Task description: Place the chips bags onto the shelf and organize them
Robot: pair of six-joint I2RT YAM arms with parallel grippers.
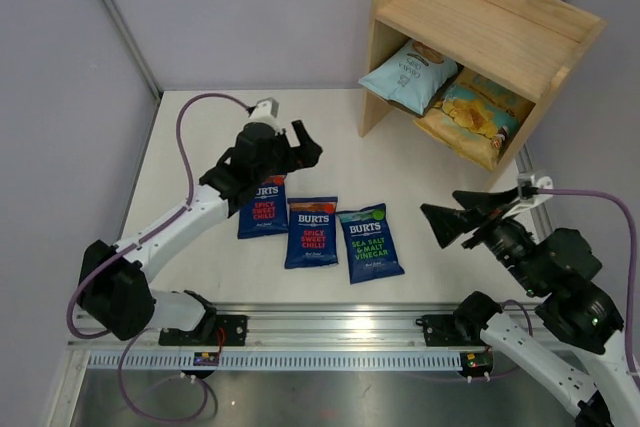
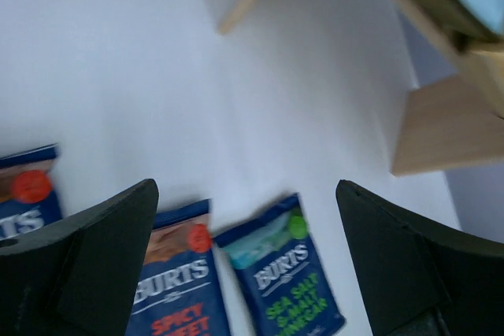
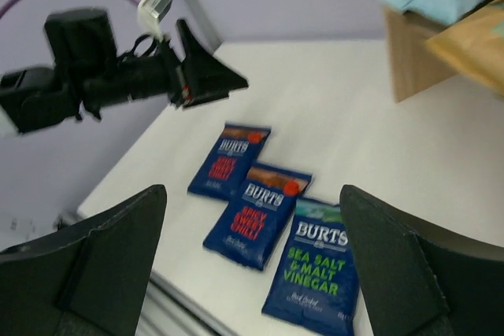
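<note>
Three dark-blue Burts chips bags lie flat in a row mid-table: a red-lettered one (image 1: pixel 263 206), a second red-lettered one (image 1: pixel 311 231) and a green-lettered one (image 1: pixel 370 243). On the lower tier of the wooden shelf (image 1: pixel 480 17) at the back right lie a pale-blue bag (image 1: pixel 408 75) and a yellow bag (image 1: pixel 470 117). My left gripper (image 1: pixel 298 150) hovers open above the leftmost bag's far end, holding nothing. To the right of the green-lettered bag, my right gripper (image 1: pixel 452 213) hangs open and empty. Between its fingers (image 3: pixel 118 249) the right wrist view shows all three Burts bags (image 3: pixel 315 261).
A metal rail (image 1: pixel 330 332) carrying both arm bases runs along the table's near edge. The left arm's purple cable (image 1: pixel 185 147) loops over the table's left side. Grey walls close in behind and at both sides. The shelf's side panel (image 2: pixel 445 123) stands on the table.
</note>
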